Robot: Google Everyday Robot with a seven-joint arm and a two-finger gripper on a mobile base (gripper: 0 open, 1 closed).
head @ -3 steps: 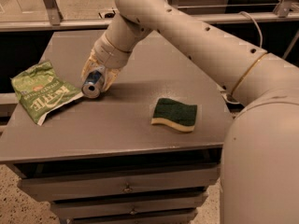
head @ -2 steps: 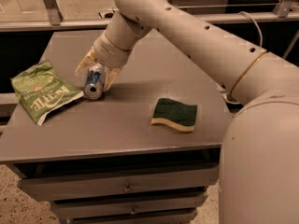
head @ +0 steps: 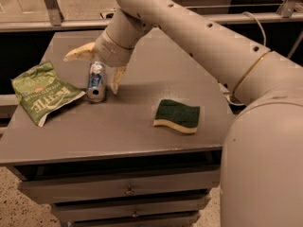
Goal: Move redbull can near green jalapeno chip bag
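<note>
Grey tabletop (head: 118,126) — gripper (head: 90,74), jaws spread wide, straddles the lying redbull can (head: 96,83) — pinching nothing.

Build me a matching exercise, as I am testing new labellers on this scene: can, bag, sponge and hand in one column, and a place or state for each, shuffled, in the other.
Things
1. can
2. bag
3. sponge
4. hand

Places or states
A. alone, to the right of the can as the camera sees it
B. open, astride the can
C. crinkled, by the left edge of the table
D. lying on its side, close beside the bag's right tip

Pairs: 1-D, 2-C, 3-A, 4-B
</note>
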